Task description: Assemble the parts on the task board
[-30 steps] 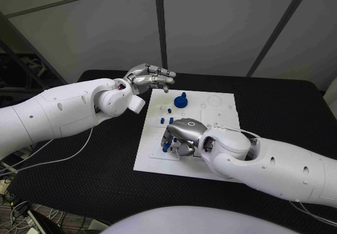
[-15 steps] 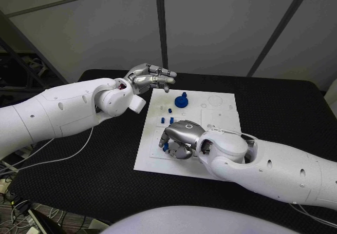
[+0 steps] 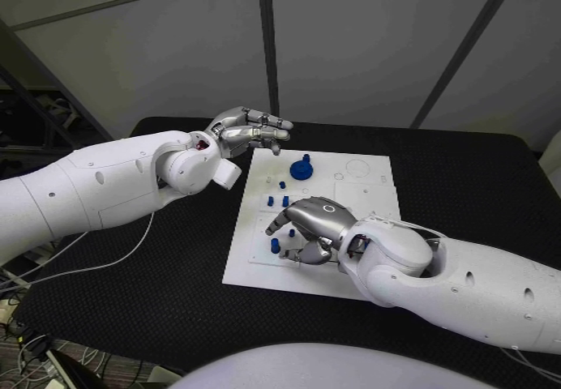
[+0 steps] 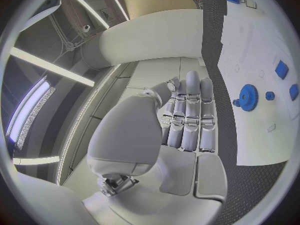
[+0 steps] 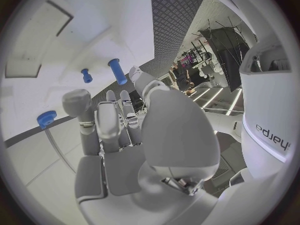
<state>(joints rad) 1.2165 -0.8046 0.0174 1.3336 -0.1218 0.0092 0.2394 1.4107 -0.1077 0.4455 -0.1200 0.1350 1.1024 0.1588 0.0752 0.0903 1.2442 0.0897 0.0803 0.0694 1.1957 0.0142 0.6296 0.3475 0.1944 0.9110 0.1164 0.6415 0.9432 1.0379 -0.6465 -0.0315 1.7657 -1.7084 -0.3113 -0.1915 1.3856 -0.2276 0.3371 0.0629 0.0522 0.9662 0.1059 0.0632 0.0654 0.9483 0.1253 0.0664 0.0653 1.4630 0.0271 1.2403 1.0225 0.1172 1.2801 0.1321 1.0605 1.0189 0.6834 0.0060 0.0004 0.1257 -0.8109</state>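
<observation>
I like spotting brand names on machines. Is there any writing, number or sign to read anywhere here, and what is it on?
"harpa", the readable end of a word cut off at the picture's edge, runs upside down on the right arm's white shell.
The task board bears only faint outlines; no writing can be read on it.

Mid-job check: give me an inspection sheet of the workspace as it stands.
Surface: black table, bare around the board.
Job's things: white task board; blue gear-shaped part at its far end; small blue parts mid-board.
Clutter: nothing seen.
Hands: left hand raised off the board's far corner, fingers curled, holding nothing; right hand raised over the board's near half, grasp unclear.
Cables: white cable by the table's left edge.
Surroundings: grey panelled wall.
</observation>
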